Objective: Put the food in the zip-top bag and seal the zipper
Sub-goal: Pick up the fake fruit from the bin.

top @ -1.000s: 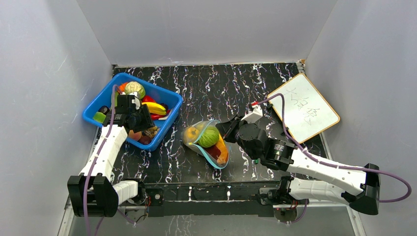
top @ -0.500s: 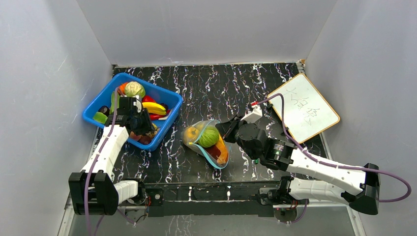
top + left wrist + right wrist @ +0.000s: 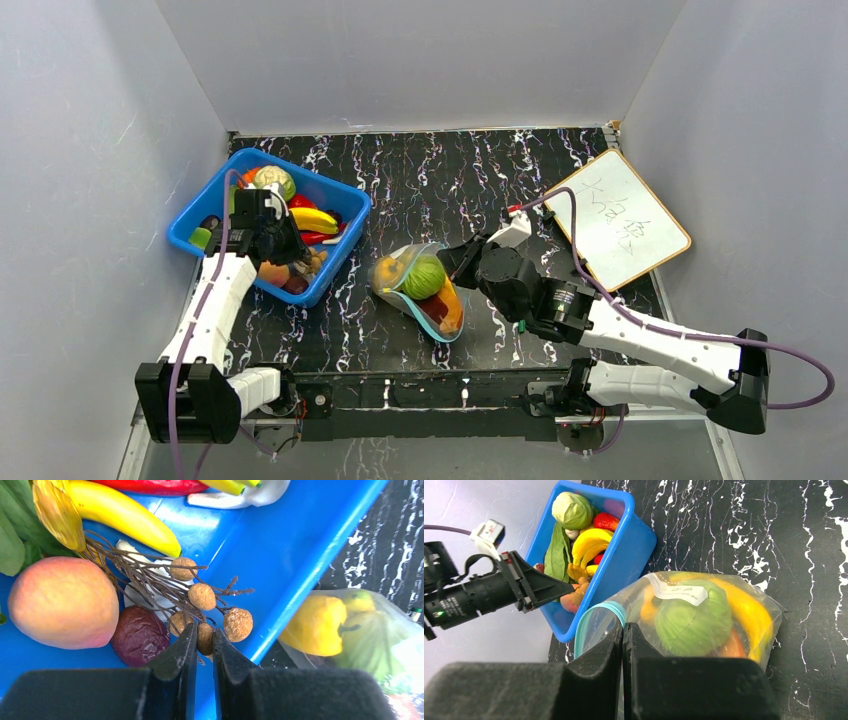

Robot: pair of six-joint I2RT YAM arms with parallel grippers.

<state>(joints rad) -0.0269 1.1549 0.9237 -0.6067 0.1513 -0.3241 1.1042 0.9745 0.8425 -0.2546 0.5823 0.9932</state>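
Black white-veined tabletop (image 3: 440, 170), blue plastic bin (image 3: 345, 240) at left. Inside it my left gripper (image 3: 202, 640) pinches one ball of a twiggy brown toy-fruit cluster (image 3: 202, 596). My right gripper (image 3: 623, 627) is clenched, apparently on the mouth of the clear crinkly zip-top bag (image 3: 624, 600), which lies mid-table beside the bin, part-filled.

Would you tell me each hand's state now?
Left hand: closed on small brown round toy fruit.
Right hand: closed, pinching clear crinkly plastic zip-top bag.

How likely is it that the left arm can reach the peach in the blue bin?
Probably yes: the peach lies uncovered right beside the left gripper. But its jaws are pinched on a brown berry bunch, so it must drop that first.
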